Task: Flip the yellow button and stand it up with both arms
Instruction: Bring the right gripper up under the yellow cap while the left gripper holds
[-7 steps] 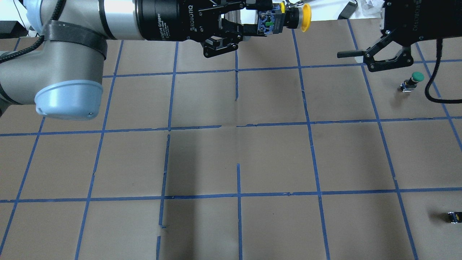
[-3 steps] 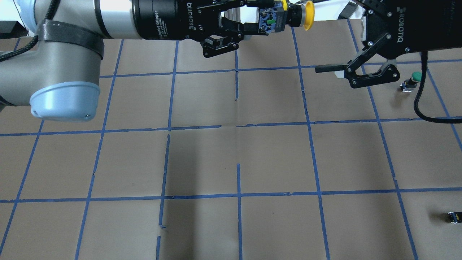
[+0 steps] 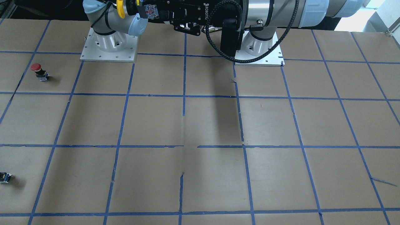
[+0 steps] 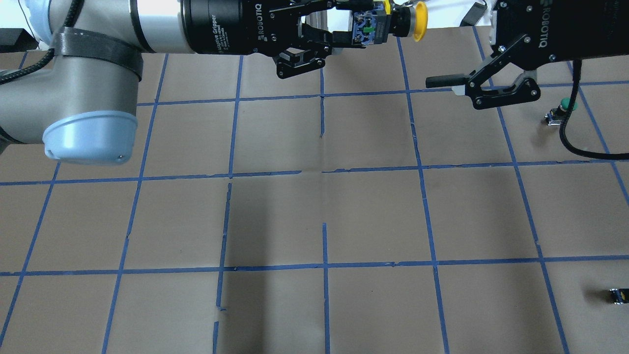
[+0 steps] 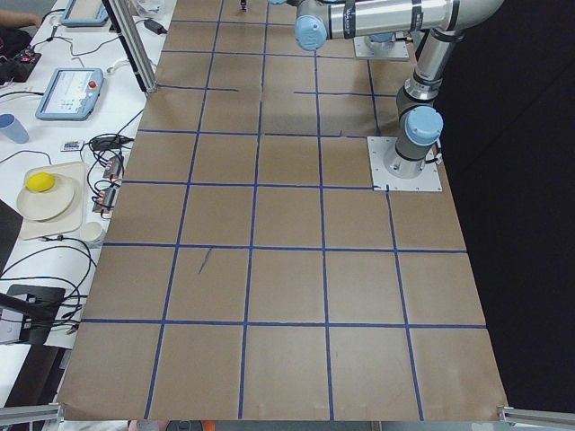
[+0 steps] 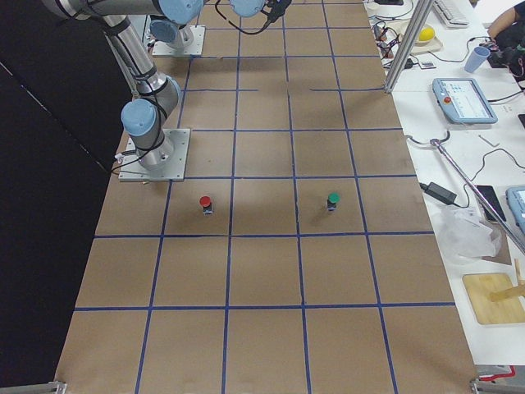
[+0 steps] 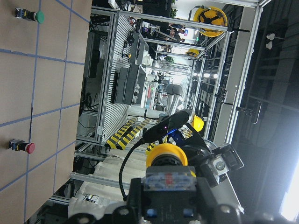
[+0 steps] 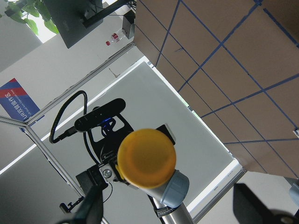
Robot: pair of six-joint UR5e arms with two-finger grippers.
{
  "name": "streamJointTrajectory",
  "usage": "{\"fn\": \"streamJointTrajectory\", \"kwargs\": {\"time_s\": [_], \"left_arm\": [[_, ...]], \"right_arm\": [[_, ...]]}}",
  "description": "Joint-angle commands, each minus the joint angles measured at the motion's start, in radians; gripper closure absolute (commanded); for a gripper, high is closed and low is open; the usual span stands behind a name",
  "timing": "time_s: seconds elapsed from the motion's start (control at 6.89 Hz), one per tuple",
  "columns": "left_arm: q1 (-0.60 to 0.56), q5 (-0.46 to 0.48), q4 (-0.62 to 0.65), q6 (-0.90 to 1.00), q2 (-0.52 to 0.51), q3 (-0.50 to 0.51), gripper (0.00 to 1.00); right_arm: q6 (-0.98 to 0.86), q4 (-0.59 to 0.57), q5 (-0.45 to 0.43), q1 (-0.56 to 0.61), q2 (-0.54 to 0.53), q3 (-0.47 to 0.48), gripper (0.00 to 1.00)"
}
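Your left gripper [image 4: 357, 25] clenches the yellow button [image 4: 393, 23] by its base, aloft at twelve o'clock in the overhead view. The cap points to three o'clock, probably so your right gripper [image 8: 167, 189], jaws spread wide, can take it.

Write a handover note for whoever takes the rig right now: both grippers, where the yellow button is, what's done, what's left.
Left gripper: shut on the grey base of the yellow button, holding it sideways in the air above the table, cap toward the right arm.
Right gripper: open, empty, facing the cap and not touching it.
Done: button is off the table and presented for handover.
Left: probably the right gripper closes on the cap end, the left gripper lets go, and the button is set standing on the table.
Also on the table, apart from both grippers: red button, green button.
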Motion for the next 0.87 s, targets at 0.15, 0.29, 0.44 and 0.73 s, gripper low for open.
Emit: {"fn": "streamJointTrajectory", "kwargs": {"time_s": [0.15, 0.29, 0.44, 0.73], "left_arm": [[0.002, -0.002, 0.004, -0.001, -0.007, 0.007, 0.77], [0.002, -0.002, 0.004, -0.001, -0.001, 0.006, 0.77], [0.002, -0.002, 0.004, -0.001, -0.001, 0.009, 0.77], [0.002, -0.002, 0.035, -0.003, -0.003, 0.001, 0.77]], "right_arm": [[-0.001, -0.060, 0.000, 0.001, 0.011, 0.006, 0.06], [-0.001, -0.062, 0.000, 0.001, 0.011, 0.007, 0.09], [-0.001, -0.062, 0.001, 0.001, 0.011, 0.007, 0.09], [0.000, -0.074, 0.047, 0.002, 0.016, 0.007, 0.10]]}}
